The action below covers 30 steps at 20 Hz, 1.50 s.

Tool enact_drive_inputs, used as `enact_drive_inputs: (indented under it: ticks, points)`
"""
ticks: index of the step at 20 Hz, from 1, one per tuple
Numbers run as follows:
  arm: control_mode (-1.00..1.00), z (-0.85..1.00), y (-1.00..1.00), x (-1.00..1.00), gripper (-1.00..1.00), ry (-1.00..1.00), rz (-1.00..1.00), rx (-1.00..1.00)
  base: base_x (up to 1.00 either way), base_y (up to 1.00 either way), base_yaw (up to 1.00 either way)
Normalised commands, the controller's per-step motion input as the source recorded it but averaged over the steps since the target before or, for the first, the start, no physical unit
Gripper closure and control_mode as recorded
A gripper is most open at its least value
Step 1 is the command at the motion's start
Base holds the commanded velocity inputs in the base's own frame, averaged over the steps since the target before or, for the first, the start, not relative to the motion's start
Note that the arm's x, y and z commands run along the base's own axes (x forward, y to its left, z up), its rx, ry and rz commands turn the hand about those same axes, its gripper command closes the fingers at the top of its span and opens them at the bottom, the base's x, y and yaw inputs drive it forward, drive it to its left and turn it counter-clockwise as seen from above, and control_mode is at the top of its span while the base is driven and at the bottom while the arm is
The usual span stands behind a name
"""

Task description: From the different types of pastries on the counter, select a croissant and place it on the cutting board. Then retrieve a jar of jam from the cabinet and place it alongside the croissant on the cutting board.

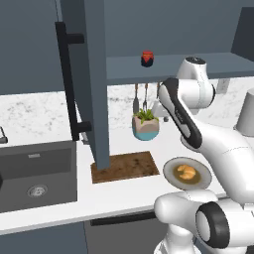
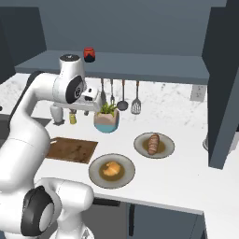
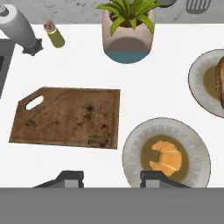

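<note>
The white arm rises from its base, bends at the elbow and folds forward, with the wrist held high. The gripper point(image 3: 111, 180) points straight down, its jaws spread apart with nothing between the fingertips point(image 3: 70, 178).

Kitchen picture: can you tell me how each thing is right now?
cabinet: door open.
jar of jam: upright on the shelf.
croissant: lying on a plate.
cutting board: flat, bare.
darker pastry: on the other plate.
gripper: open, holding nothing.
</note>
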Motion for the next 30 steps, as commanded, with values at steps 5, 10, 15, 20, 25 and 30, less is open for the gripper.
enact_drive_inputs:
  ticks: [5,10,15,20,25,30]
  points:
    - [-1.0,-0.48,-0.12,-0.02,-1.0,0.16,0.0,0.0,0.0,0.0,0.0]
    - [-1.0,-0.83,-0.4,-0.04,-1.0,0.31,0.0,0.0,0.0,0.0,0.0]
    - [-1.0,-0.42,-0.63,0.0,-1.0,0.29,0.0,0.0,0.0,0.0,0.0]
    - [-1.0,-0.47,-0.49,0.0,-1.0,0.17,0.0,0.0,0.0,0.0,0.0]
    - [-1.0,-0.69,-0.2,-0.07,-1.0,0.14,0.0,0.0,0.0,0.0,0.0]
    - [-1.0,-0.79,-0.13,-0.02,-1.0,0.13,0.02,0.0,0.0,0.0,0.0]
